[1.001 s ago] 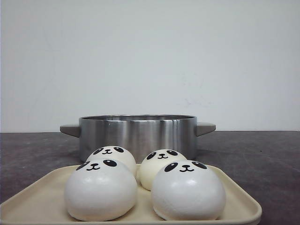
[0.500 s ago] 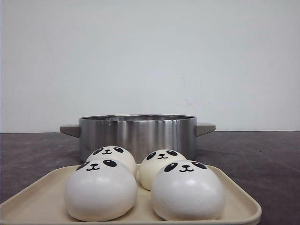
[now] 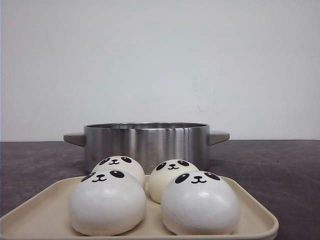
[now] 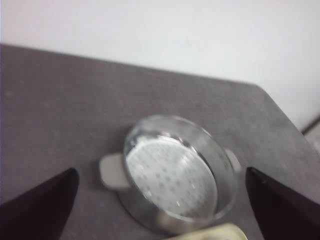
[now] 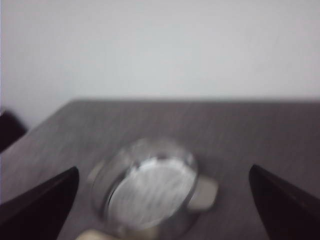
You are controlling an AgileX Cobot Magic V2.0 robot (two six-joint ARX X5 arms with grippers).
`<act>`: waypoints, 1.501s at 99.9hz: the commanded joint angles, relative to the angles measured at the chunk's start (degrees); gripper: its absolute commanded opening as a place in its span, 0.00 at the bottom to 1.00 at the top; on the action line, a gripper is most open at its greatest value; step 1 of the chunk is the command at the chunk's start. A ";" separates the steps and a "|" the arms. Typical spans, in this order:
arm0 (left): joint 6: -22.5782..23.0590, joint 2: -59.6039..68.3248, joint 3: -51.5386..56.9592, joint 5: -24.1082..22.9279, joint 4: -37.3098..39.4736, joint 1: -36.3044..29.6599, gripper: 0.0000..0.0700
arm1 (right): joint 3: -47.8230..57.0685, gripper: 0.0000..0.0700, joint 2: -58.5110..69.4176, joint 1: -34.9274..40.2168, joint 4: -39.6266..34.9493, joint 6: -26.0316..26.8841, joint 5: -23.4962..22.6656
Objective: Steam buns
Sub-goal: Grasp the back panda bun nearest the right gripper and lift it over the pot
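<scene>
Main risk, as judged from this layout: the four panda-face buns (image 3: 152, 197) are packed close on the beige tray (image 3: 45, 212), front pair nearly touching, rear pair tucked just behind, so a wide approach is likely to nudge a neighbour or squash the soft dome instead of gripping it cleanly. A 2nd risk: the steel steamer pot (image 3: 146, 142) sits directly behind the tray w/ a tall wall, so a bun carried low could be clipped against the rim. Right wrist view is motion-blurred, so fine aim from it is doubtful. Containers: tray holds all 4 buns, none moved yet; pot is seen empty in the left wrist view, w/ only the perforated steamer plate (image 4: 170, 182) inside. Both sit on the dark tabletop (image 3: 280, 165). Left end effector (image 4: 160, 210) is spread wide, nothing held; right end effector (image 5: 162, 210) likewise spread, empty, both well above the pot.
</scene>
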 commanded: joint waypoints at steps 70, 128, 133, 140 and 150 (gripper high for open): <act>0.92 0.26 1.18 0.15 -4.26 -3.06 1.00 | 2.58 0.75 43.67 33.83 -5.20 10.73 14.67; 1.14 0.33 1.16 0.09 -4.24 -7.67 1.00 | 2.58 0.00 60.24 33.83 4.22 14.40 14.86; 1.16 0.33 1.16 -0.07 -4.24 -7.96 1.00 | 2.64 0.01 60.06 34.12 4.76 14.36 14.75; 1.16 0.33 1.18 -0.48 -4.24 -8.39 1.00 | 3.08 0.01 58.62 34.62 4.44 14.34 14.38; 1.16 0.33 1.16 -0.59 -4.24 -8.87 1.00 | 4.22 0.01 54.31 36.15 2.99 14.36 12.13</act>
